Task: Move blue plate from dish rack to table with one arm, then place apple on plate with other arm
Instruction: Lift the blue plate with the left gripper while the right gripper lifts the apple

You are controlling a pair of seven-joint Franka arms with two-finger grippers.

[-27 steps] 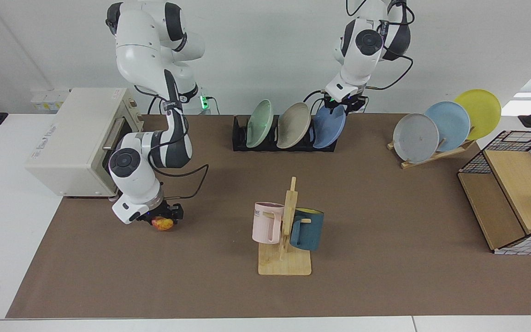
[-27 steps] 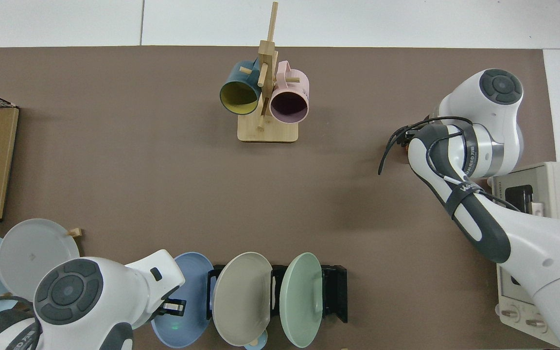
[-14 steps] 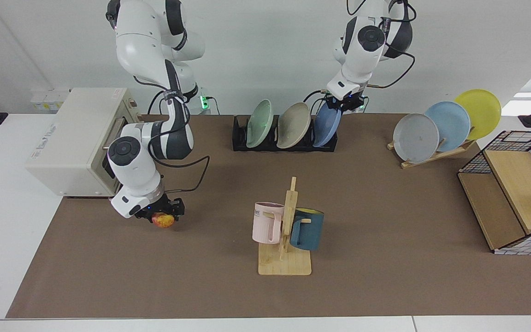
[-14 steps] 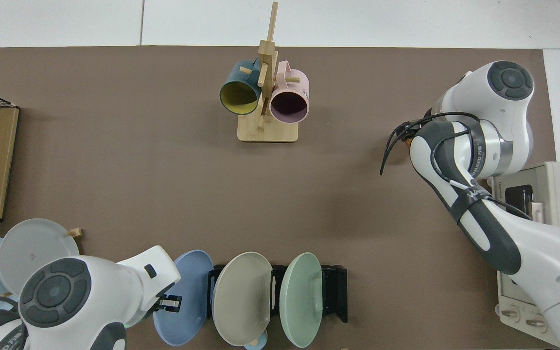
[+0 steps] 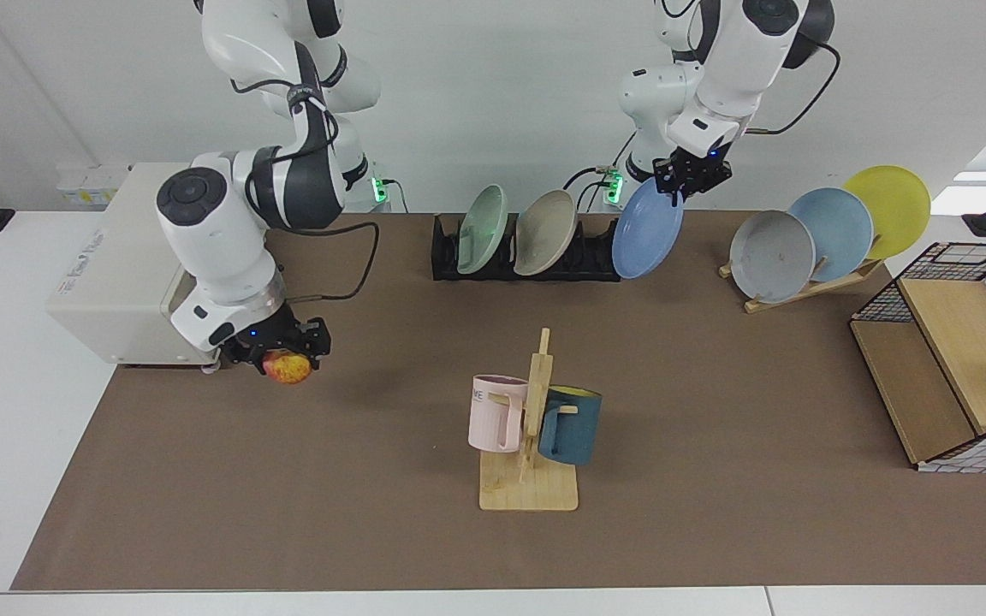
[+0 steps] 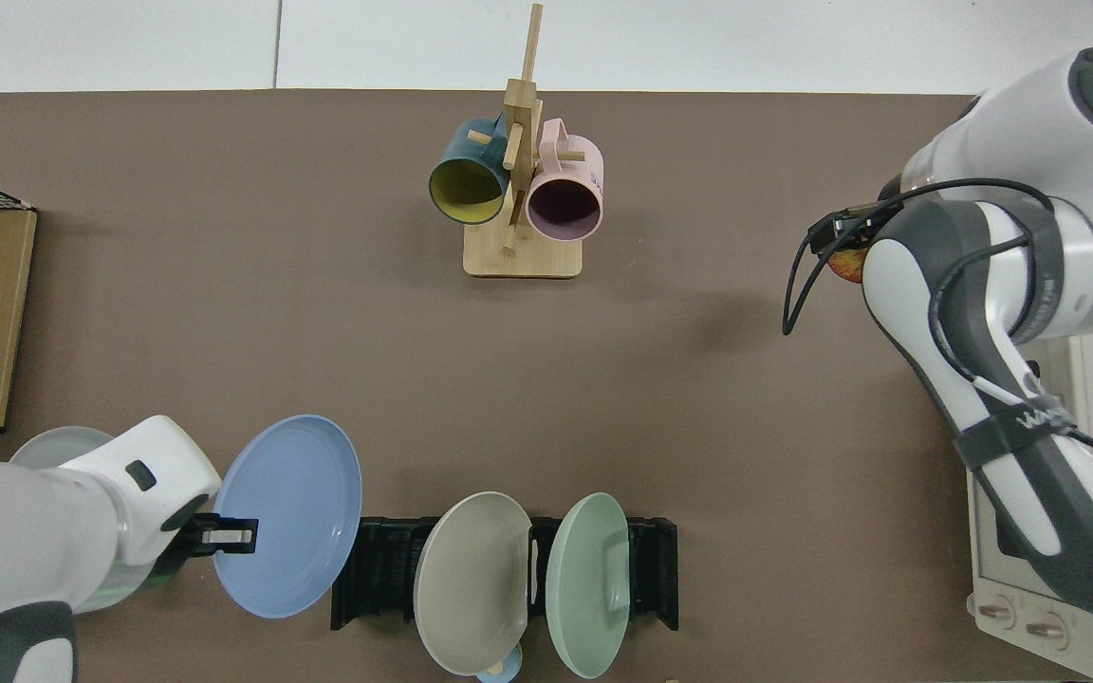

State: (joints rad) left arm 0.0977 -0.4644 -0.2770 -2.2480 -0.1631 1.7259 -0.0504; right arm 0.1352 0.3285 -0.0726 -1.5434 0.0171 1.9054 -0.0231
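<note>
- Right gripper point(image 5: 286, 352), nearer the camera, is clamping the apple point(image 5: 287, 368) and hanging it well above the table point(image 5: 715, 513), beside the toaster oven point(image 5: 116, 274).
- Apple, pinched around its sides, is risking a roll out mid-carry.
- Left gripper point(image 5: 690, 175), farther back, is pinching the blue plate point(image 5: 647, 228) by its upper rim, clear of the dish rack point(image 5: 459, 261); the tilted plate could swing, slip, or clip the grey plate point(image 5: 772, 256) nearby.
</note>
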